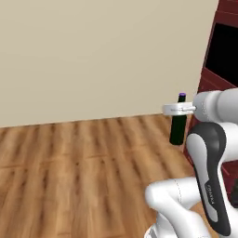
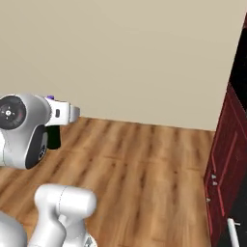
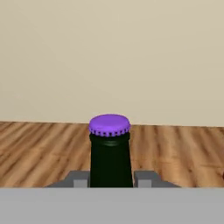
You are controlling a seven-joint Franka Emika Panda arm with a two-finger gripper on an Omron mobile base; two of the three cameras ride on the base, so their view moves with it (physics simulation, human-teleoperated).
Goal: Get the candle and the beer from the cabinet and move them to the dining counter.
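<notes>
The tool [image 3: 112,179] is clamped on the neck of the beer [image 3: 110,157], one grey finger [image 3: 80,179] pressed to each side of the dark glass, so the jaws stand only partly apart with the bottle filling the gap. The purple cap [image 3: 109,124] pokes up just above the fingers, at twelve o'clock from them in the hand view. In the left base view the tool [image 1: 178,109] reaches out level from the white arm [image 1: 209,153] and the beer [image 1: 178,128] hangs upright from it, its body dropping toward six o'clock, in the air over the wooden floor [image 1: 69,176]. At three o'clock from the bottle stands the dark red cabinet [image 1: 221,56], close beside the arm. In the right base view the tool [image 2: 65,112] sits at nine o'clock, with the dark bottle [image 2: 54,136] partly hidden behind the arm's joint; the cabinet [image 2: 226,164] lies well apart at three o'clock. A plain beige wall [image 2: 135,53] closes the room behind.
</notes>
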